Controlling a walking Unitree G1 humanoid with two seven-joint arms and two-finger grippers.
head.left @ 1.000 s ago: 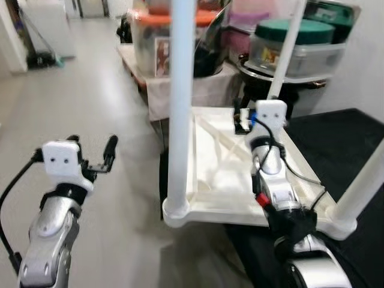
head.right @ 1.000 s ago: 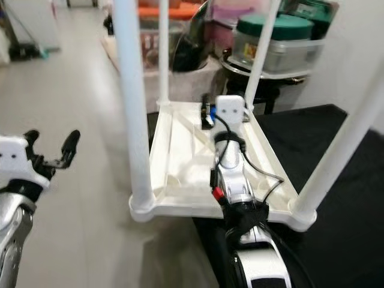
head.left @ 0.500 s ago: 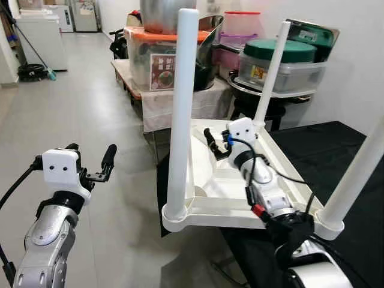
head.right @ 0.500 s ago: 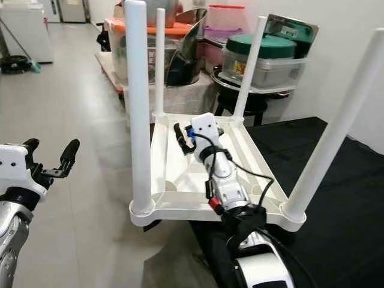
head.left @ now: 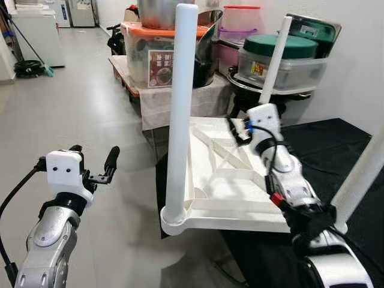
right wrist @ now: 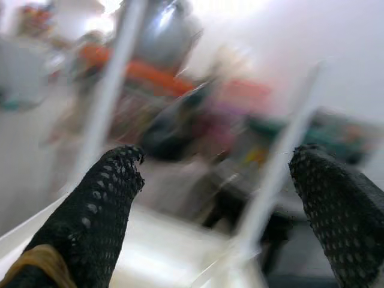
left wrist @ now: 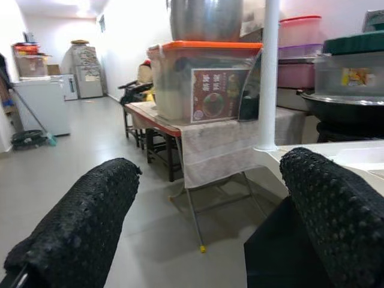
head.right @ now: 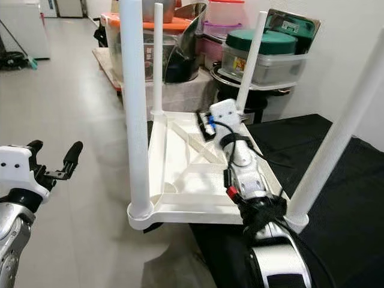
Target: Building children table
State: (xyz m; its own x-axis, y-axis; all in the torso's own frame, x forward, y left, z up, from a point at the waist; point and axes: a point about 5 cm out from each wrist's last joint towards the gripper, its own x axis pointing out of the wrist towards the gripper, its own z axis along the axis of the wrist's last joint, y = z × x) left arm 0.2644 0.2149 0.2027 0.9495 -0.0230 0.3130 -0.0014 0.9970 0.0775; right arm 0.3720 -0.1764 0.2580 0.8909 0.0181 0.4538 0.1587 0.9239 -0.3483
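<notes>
A white plastic children's table (head.left: 223, 175) lies upside down on a black mat (head.left: 336, 144), its legs pointing up. The near left leg (head.left: 180, 114) is closest to me, and the far right leg (head.left: 274, 60) rises behind my right arm. My right gripper (head.left: 237, 133) hovers open over the table's underside, close to the base of that far leg, holding nothing. Its wrist view is blurred, with both fingers (right wrist: 90, 210) spread wide. My left gripper (head.left: 95, 157) is held out open over the bare floor, left of the table, with its fingers (left wrist: 78, 228) apart.
Behind the table stands a folding table (head.left: 162, 99) draped in cloth, stacked with an orange-lidded bin (head.left: 150, 54), and to its right a green-lidded container (head.left: 282, 54). A dark stool stands under that container. Grey floor (head.left: 78, 102) stretches open to the left.
My right gripper has swung to the right across the table's underside, toward the far right leg. The head view has shifted a little. The left arm has held its place.
</notes>
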